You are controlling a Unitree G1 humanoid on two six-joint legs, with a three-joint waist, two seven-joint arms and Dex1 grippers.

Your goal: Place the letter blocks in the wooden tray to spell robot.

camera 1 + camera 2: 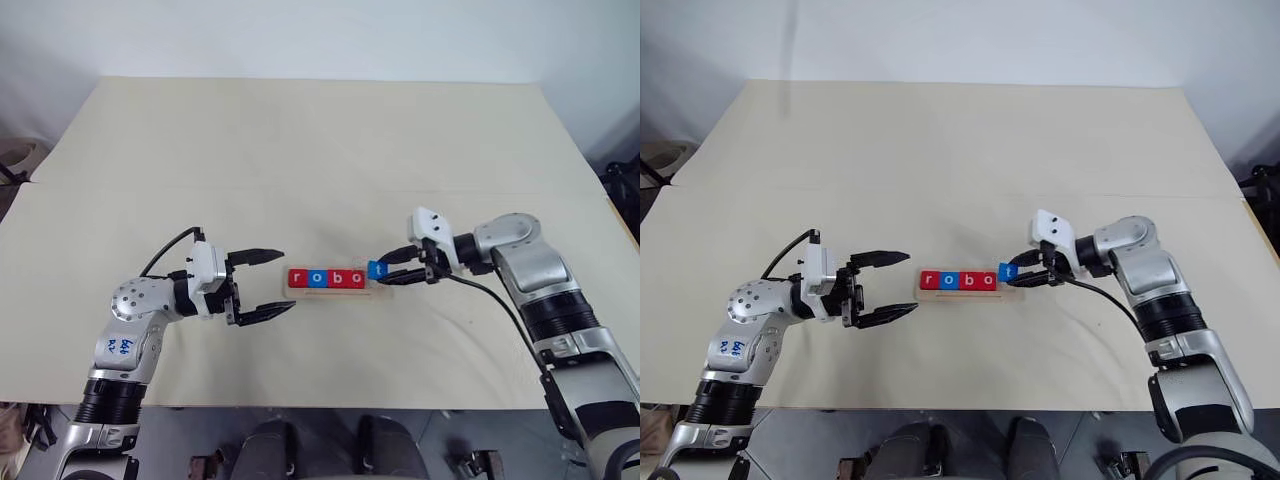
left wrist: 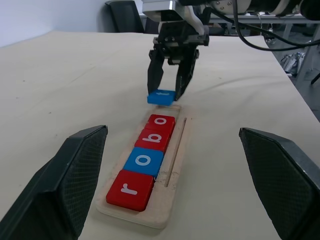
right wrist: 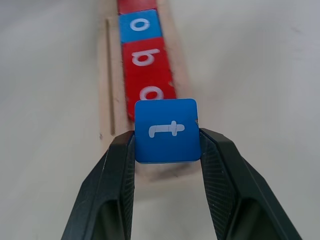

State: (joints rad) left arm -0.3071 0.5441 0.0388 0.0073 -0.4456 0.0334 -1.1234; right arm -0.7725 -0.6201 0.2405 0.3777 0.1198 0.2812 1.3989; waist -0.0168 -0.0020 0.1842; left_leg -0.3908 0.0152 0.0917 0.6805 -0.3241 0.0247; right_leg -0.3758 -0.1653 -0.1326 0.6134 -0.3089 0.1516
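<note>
The pale wooden tray (image 1: 382, 291) lies mid-table with a row of letter blocks in it: red r (image 1: 297, 279), blue o (image 1: 317, 279), red b (image 1: 336, 279) and red o (image 1: 355, 279). My right gripper (image 1: 389, 269) is shut on the blue t block (image 1: 376, 269), which hangs just above the tray's right end. In the right wrist view the t block (image 3: 167, 130) sits squarely between the two fingers. My left gripper (image 1: 277, 283) stands open just left of the tray, level with it, with nothing between its fingers.
The tray rests on a wide beige tabletop (image 1: 320, 160) with open surface on all sides. A black cable (image 1: 495, 300) trails from my right wrist down toward the table's front edge.
</note>
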